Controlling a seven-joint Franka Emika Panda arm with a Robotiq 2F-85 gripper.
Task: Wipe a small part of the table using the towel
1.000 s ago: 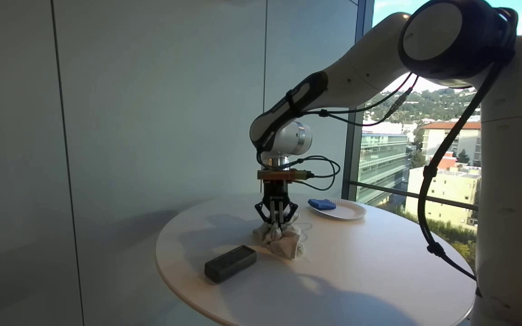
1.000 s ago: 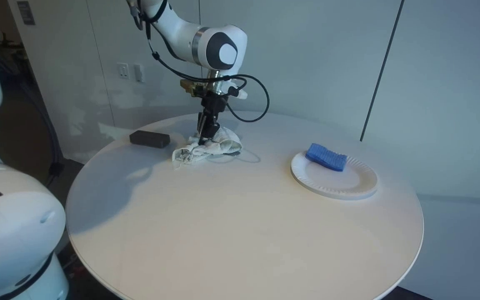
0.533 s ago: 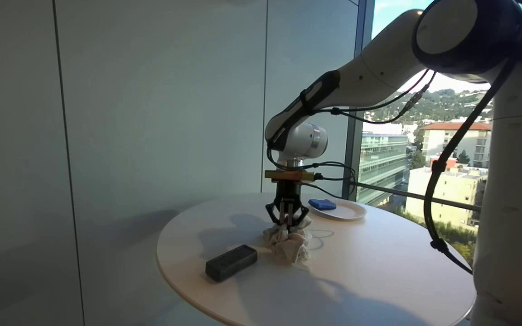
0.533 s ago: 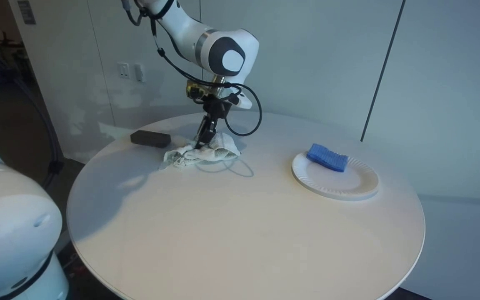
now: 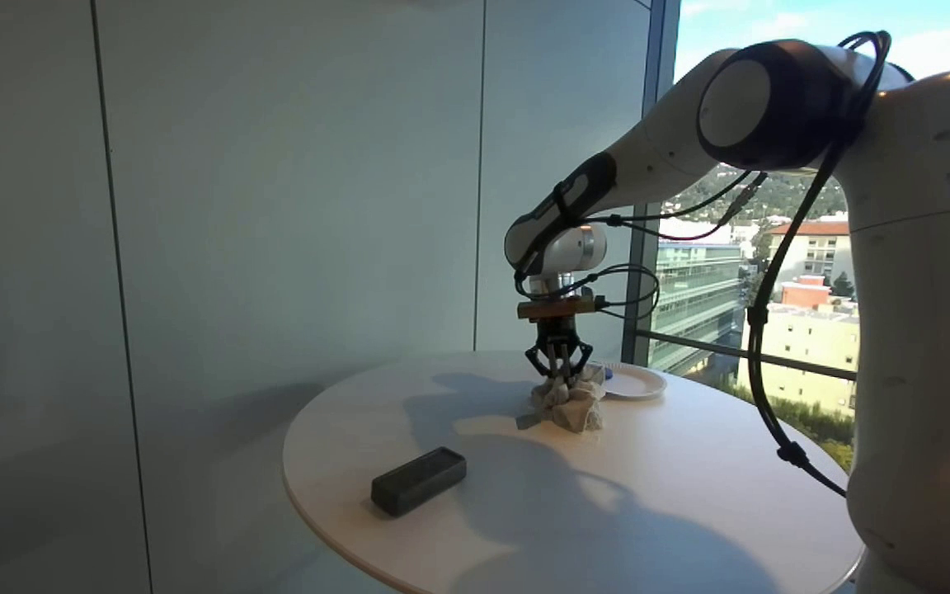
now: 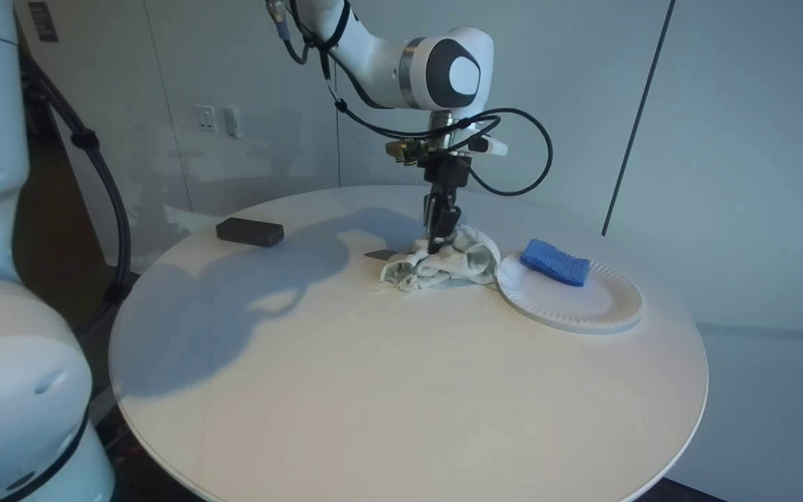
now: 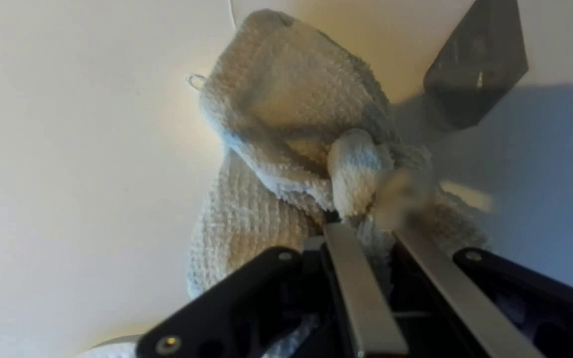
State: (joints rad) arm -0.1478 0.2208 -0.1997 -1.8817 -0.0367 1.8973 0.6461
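Well, in an exterior view the towel (image 6: 454,265) lies crumpled on the far half of the round table (image 6: 401,390), inside the rim, and a broad stretch of white top runs from it to the near edge. Room is tighter on the right: the plate (image 6: 583,303), a blue pad (image 6: 555,263) over its far left rim, sits right beside the towel; whether they touch, I cannot tell. A black block (image 6: 249,232) stands well apart at far left; a dark flat piece (image 6: 381,254) lies just left of the towel. In an exterior view the gripper (image 5: 560,374) points down, its fingers (image 7: 360,288) close together, pinching a bunched fold of towel; from there the towel hides most of the blue pad. The wrist view cuts the plate to a sliver and blurs a patch by the fingers; the dark flat piece is hard to identify.
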